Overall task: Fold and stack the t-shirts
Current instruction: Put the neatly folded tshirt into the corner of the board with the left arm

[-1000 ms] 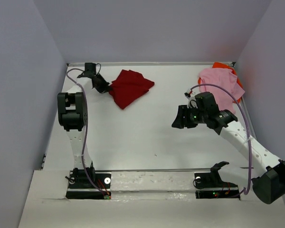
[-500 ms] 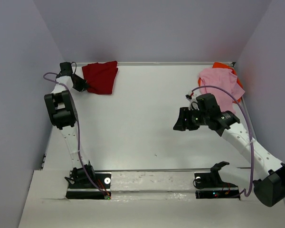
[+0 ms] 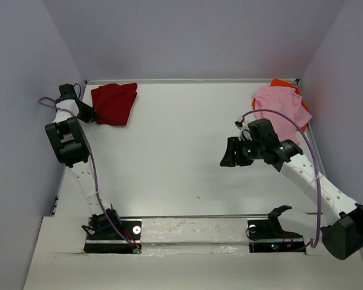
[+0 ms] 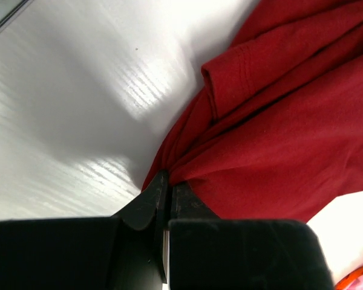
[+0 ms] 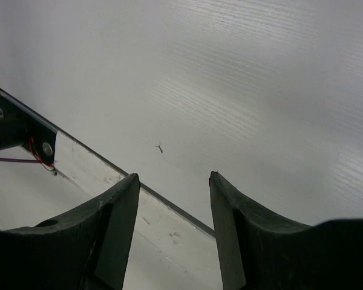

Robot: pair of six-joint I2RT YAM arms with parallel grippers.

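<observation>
I log left gripper (image 4: 168,181) jaws pinching dark red t-shirt (image 3: 114,103), now dragged to far-left corner, crumpled; right gripper (image 5: 173,178) jaws spread.

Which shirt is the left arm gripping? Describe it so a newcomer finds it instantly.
Look at the white table, far left corner. A crumpled dark red t-shirt lies there, its edge pinched in the left pincer. The pink t-shirt and orange t-shirt sit far right.
</observation>
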